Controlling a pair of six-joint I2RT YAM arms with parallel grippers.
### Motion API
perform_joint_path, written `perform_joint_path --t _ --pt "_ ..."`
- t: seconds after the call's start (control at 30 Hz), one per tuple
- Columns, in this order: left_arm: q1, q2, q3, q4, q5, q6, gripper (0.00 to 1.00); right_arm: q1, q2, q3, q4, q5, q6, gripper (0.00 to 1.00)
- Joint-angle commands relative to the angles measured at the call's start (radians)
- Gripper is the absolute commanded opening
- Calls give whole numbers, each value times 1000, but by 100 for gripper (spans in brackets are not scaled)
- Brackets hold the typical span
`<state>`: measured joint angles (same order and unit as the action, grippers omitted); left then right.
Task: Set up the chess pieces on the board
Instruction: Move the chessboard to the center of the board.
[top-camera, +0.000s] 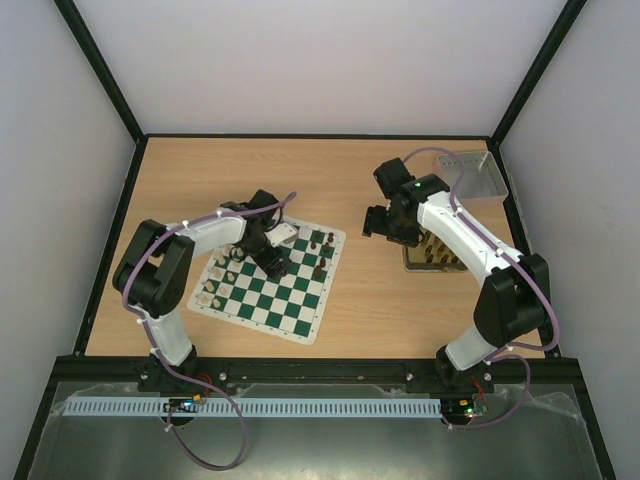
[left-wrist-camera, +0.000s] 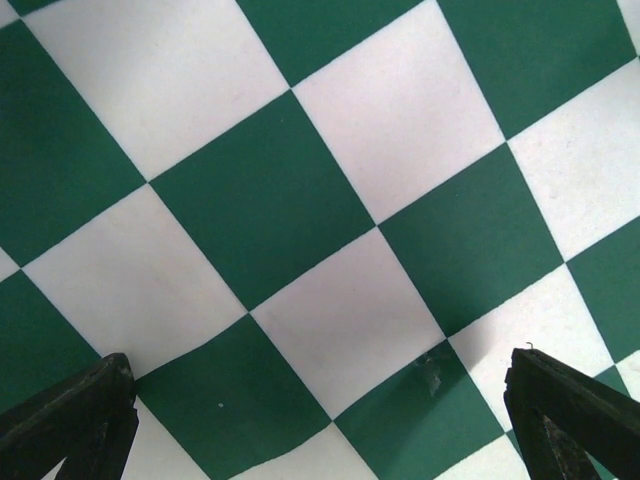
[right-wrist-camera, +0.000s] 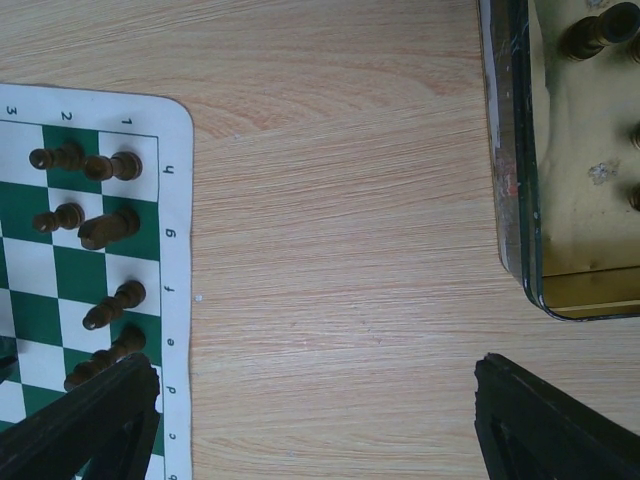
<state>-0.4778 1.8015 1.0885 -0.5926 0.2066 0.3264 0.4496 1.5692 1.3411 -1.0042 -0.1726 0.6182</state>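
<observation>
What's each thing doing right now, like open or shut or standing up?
Left fingers: open, empty, over the board.
Right fingers: open, empty, over bare table.
Board: flat, partly set.
Chess pieces: some standing on the board.
Gold tin: open, dark pieces inside.

A light wooden table (top-camera: 390, 310) with fine straight grain fills the base of a booth closed in by a plain pale back wall (top-camera: 320, 60), a left wall (top-camera: 50, 200) and a right wall (top-camera: 595, 220). Thin black posts (top-camera: 100, 68) run up the two far corners, and a dark strip (top-camera: 104, 260) edges the tabletop. Along the near edge lies a black rail (top-camera: 320, 368), with a grey glossy shelf (top-camera: 320, 455) below it bearing a long white slotted strip (top-camera: 300, 407), and the soft, even light casts only faint shadows on the wood.
</observation>
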Motion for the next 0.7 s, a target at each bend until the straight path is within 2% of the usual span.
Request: perform_joint_path --t 0.0,0.2,0.3,0.53,0.67 --pt "-10 5 -24 -158 39 5 99 1 -22 11 -33 16 12 82" --pt "-10 -88 4 -182 -19 21 99 58 -29 63 -65 45 -2 82" --pt "-5 -129 27 -185 -56 20 99 150 1 118 -105 106 6 82" --pt "47 -218 99 -213 -62 15 99 357 61 170 -96 116 66 80" --pt "158 -283 200 -262 -13 25 99 520 136 207 -106 134 88 76"
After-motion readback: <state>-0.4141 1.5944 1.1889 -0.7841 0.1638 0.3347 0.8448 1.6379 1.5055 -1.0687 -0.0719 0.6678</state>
